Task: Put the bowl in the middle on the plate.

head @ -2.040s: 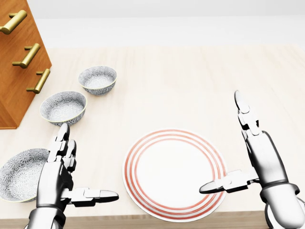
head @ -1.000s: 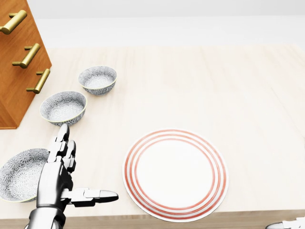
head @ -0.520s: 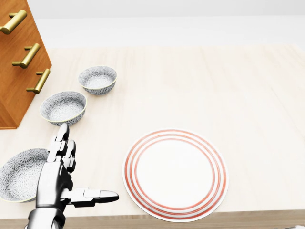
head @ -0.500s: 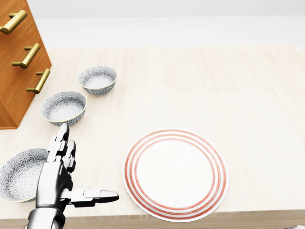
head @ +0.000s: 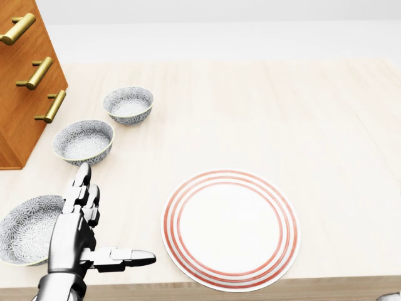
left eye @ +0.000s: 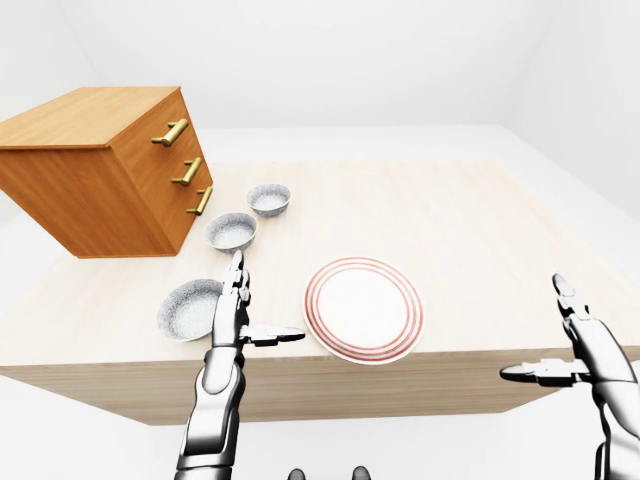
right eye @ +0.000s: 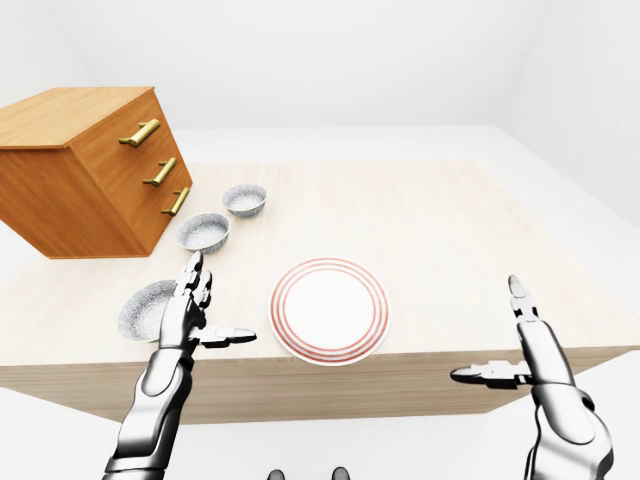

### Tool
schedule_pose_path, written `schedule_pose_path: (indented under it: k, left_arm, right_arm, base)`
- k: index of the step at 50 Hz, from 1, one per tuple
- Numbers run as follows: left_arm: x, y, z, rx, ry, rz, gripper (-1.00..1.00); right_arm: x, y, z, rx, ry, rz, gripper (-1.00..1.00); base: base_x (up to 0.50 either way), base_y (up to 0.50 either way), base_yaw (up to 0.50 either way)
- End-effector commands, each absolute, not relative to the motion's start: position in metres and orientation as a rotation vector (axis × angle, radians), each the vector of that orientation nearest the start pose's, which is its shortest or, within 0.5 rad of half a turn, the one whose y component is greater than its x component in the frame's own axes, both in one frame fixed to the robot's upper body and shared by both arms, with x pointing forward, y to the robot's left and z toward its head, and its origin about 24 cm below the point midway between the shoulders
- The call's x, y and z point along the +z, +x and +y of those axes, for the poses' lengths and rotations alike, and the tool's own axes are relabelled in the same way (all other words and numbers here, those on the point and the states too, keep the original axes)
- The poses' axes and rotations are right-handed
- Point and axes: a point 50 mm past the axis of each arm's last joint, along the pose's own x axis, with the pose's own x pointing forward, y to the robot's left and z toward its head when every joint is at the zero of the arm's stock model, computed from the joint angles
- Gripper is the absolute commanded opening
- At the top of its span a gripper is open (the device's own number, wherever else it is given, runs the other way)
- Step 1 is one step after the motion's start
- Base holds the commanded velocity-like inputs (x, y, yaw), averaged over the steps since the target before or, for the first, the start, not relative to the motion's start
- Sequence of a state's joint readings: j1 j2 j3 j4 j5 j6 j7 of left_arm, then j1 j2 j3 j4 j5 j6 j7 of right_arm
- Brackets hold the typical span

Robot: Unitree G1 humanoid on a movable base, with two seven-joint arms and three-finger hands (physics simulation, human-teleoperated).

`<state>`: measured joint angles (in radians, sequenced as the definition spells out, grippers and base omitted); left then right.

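At the left of the head view a wooden drawer cabinet (head: 22,81) is seen, and beside it three patterned bowls are ranged along the table (head: 282,125): the large bowl (head: 28,229) lowest, the middle bowl (head: 83,141) above it, the small bowl (head: 128,104) highest. The middle bowl is untouched and stands well apart from the plate.

The left hand (head: 74,235) is held as it was two seconds ago, fingers spread and thumb pointed toward the plate, with nothing grasped; its fingertips are just below the middle bowl.

The red-ringed plate (head: 230,229) is left bare. The right hand (right eye: 535,355), which was poised over the plate's right rim, has been drawn back off the table edge, open and empty.

The pick is thus judged to be left to the left hand, and no grasp is yet begun.
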<state>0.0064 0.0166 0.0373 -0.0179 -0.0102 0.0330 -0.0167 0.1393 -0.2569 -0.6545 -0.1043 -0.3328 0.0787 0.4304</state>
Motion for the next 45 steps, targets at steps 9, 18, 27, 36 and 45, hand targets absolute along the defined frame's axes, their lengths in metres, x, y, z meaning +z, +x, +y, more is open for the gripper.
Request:
schedule_pose_path:
  k: [9, 18, 27, 36, 45]
  left_arm:
    - [0.042, 0.252, 0.161, 0.025, 0.009, 0.022, 1.00]
    - [0.042, 0.251, 0.161, 0.026, 0.010, 0.023, 1.00]
    - [0.043, 0.251, 0.161, 0.026, 0.010, 0.023, 1.00]
    - [0.043, 0.251, 0.161, 0.026, 0.010, 0.023, 1.00]
    - [0.043, 0.251, 0.161, 0.026, 0.010, 0.023, 1.00]
  right_arm:
    - [0.120, 0.188, -0.300, -0.203, -0.629, 0.015, 1.00]
    - [0.119, 0.195, -0.284, -0.214, -0.622, -0.022, 1.00]
    - [0.125, 0.196, -0.279, -0.174, -0.599, -0.062, 1.00]
    - [0.125, 0.196, -0.279, -0.174, -0.598, -0.063, 1.00]
    - [0.125, 0.196, -0.279, -0.174, -0.598, -0.064, 1.00]
  base:
    - [0.00, 0.00, 0.00]
    - [0.00, 0.00, 0.00]
    - [0.00, 0.00, 0.00]
    - [0.00, 0.00, 0.00]
    - [0.00, 0.00, 0.00]
